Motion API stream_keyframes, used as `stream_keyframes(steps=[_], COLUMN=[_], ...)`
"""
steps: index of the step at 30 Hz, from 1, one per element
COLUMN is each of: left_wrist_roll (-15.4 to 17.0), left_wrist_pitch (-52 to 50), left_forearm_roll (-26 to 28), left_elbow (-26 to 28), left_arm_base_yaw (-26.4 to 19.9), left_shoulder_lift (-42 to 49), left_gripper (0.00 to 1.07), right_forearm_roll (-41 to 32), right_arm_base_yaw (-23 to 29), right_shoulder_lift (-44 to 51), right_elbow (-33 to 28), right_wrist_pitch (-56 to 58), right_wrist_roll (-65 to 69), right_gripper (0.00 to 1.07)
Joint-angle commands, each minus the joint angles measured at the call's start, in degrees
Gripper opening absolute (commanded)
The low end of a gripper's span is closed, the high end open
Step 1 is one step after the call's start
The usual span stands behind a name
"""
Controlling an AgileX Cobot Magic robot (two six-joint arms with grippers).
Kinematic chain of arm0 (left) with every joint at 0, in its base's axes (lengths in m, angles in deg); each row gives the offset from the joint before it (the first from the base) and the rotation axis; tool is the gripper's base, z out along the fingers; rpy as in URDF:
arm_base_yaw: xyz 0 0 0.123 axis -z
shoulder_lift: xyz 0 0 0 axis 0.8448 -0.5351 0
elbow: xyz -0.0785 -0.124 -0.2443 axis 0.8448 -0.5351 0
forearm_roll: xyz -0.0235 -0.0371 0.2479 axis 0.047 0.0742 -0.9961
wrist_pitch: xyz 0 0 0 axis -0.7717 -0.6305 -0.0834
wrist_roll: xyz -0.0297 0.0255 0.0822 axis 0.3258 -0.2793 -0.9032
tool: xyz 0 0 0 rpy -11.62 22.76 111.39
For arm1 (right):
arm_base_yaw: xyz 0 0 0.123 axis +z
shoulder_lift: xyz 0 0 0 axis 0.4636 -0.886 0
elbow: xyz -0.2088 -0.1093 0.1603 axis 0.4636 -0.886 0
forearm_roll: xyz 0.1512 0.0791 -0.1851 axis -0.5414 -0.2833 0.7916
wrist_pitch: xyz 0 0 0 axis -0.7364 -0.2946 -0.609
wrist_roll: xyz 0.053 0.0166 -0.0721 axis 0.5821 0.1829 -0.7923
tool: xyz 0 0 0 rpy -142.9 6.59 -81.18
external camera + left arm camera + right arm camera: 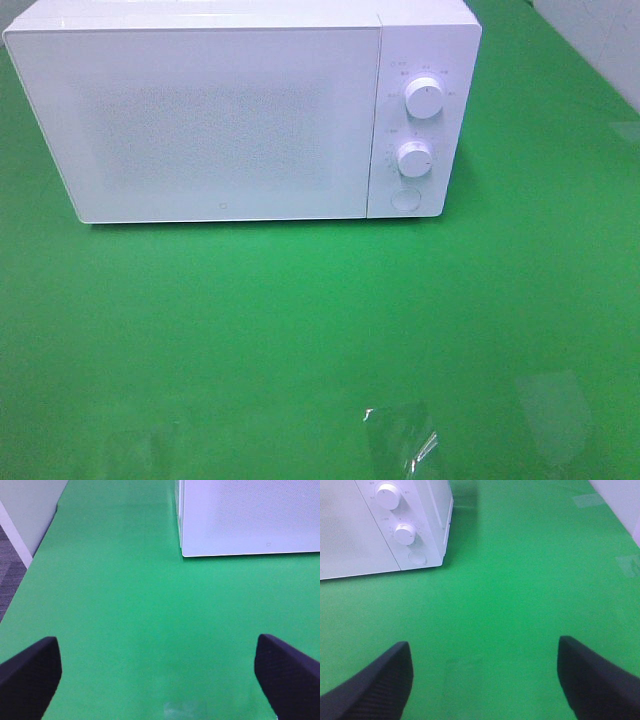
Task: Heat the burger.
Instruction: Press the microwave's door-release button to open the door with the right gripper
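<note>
The burger shows in none of the three views. It is not in front of the microwave (200,110), not beside it, and not between either pair of jaws. The microwave's door (210,60) is shut, and its frosted white panel hides the inside, so I cannot tell whether the burger is already in there.

That leaves two readings. If the burger is inside, loading and closing are done, and what is left, at most, is setting the controls and taking it out. If it is somewhere outside the pictures, nothing has begun. No glow shows through the door to suggest heating, though the panel may hide one.

The controls sit at the microwave's right end: an upper knob (424,97), a lower knob (414,158) and a round button (404,199) under them. Nothing touches them, and their markings are too small to read.

The green surface (300,320) in front of the microwave carries only a few patches of clear film (400,435), well apart from the door.

The left gripper (159,672) hangs over the surface in front of the microwave's door end, its jaws spread wide and empty. The right gripper (482,680) hangs in front of the control end, well apart from the knobs, its jaws also spread and holding nothing.
</note>
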Motion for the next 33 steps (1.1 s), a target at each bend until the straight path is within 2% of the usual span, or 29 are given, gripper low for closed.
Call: stream_keyframes(steps=[1,33], left_wrist_roll=[0.0,0.0], left_wrist_pitch=[0.2,0.2], left_forearm_roll=[-0.1,-0.1], left_elbow=[-0.2,-0.2], left_arm_base_yaw=[-0.2,-0.2], left_shoulder_lift=[1.0,1.0], left_gripper=[0.98,0.98], right_forearm_roll=[-0.3,-0.3], right_arm_base_yaw=[-0.2,-0.2], right_shoulder_lift=[1.5,1.5], right_elbow=[-0.2,-0.2], right_wrist_pitch=[-0.4,-0.4], right_wrist_roll=[0.3,0.3], right_gripper=[0.76,0.76])
